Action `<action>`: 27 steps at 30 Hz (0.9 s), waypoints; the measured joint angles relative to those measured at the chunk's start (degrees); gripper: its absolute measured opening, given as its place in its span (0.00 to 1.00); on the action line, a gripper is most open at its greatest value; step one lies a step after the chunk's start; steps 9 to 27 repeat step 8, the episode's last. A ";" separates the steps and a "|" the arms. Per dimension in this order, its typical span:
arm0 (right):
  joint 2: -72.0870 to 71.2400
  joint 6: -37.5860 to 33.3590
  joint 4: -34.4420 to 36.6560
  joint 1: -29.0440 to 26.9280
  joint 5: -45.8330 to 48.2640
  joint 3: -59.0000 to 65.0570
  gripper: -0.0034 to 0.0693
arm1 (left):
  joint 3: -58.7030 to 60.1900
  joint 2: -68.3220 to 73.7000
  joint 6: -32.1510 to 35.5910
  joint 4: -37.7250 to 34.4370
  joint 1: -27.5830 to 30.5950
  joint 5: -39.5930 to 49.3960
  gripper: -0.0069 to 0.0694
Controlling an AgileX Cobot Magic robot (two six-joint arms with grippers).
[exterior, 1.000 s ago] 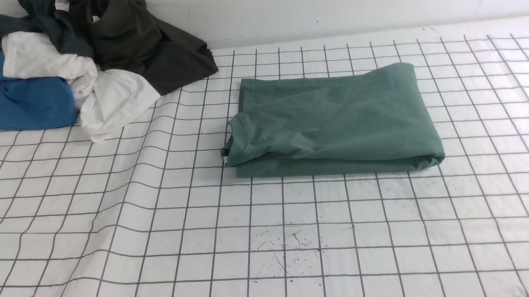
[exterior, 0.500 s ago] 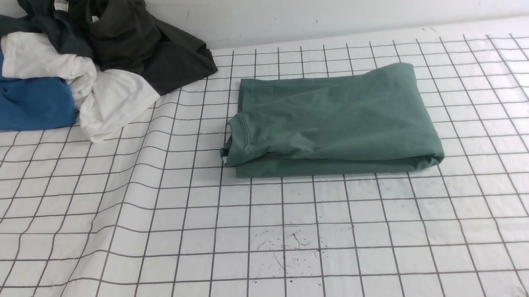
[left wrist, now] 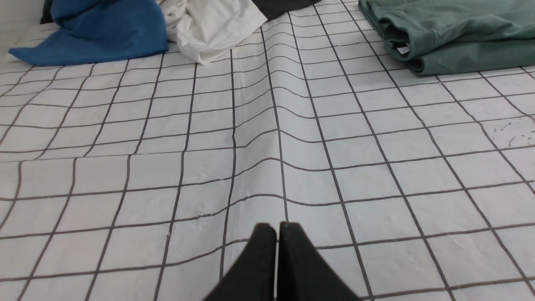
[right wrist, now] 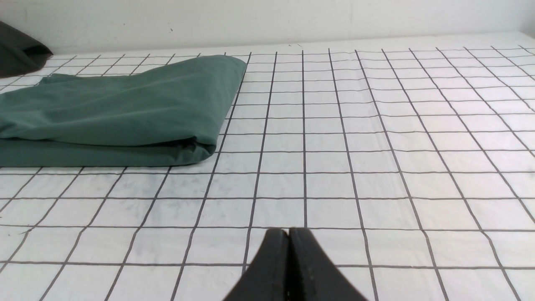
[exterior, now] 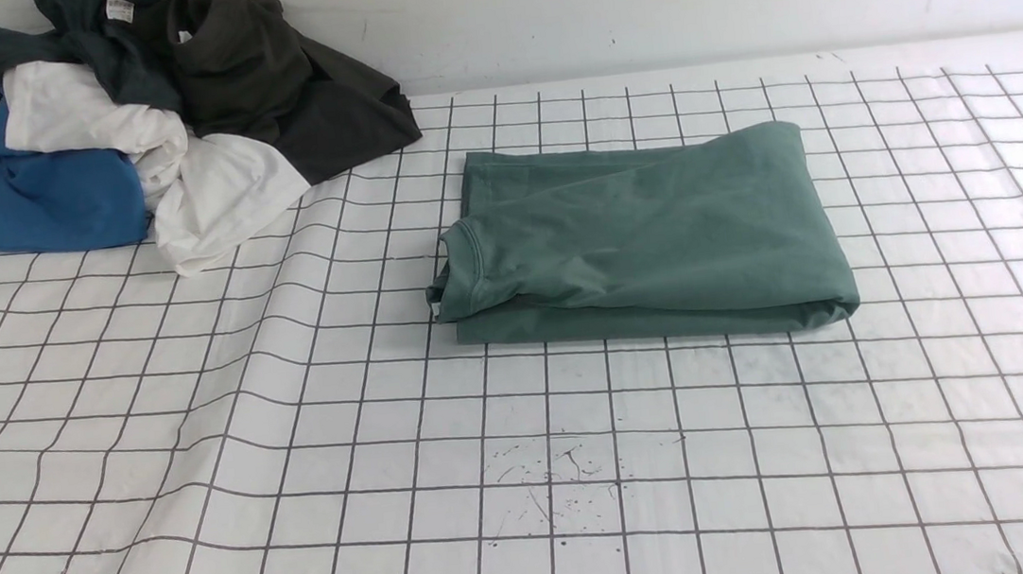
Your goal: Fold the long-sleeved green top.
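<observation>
Both grippers, left gripper [left wrist: 277,228] and right gripper [right wrist: 289,232], are closed, empty; the green long-sleeved top [exterior: 649,239] appears folded and is best left undisturbed.

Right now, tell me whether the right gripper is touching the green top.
Apart. The right wrist view shows the shut right gripper over bare gridded cloth, well clear of the folded green top.

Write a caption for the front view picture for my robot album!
Green long-sleeved top lies folded on the checked table cover, beside a pile of clothes.
</observation>
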 joint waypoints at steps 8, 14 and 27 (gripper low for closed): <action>0.00 0.00 0.00 0.00 0.00 0.00 0.04 | 0.00 0.00 0.00 -0.30 0.00 0.00 0.08; 0.00 0.00 0.00 0.00 0.00 0.00 0.04 | 0.00 0.00 0.00 -0.30 0.00 0.00 0.08; 0.00 0.00 0.00 0.00 0.00 0.00 0.04 | 0.00 0.00 0.00 -0.30 0.00 0.00 0.08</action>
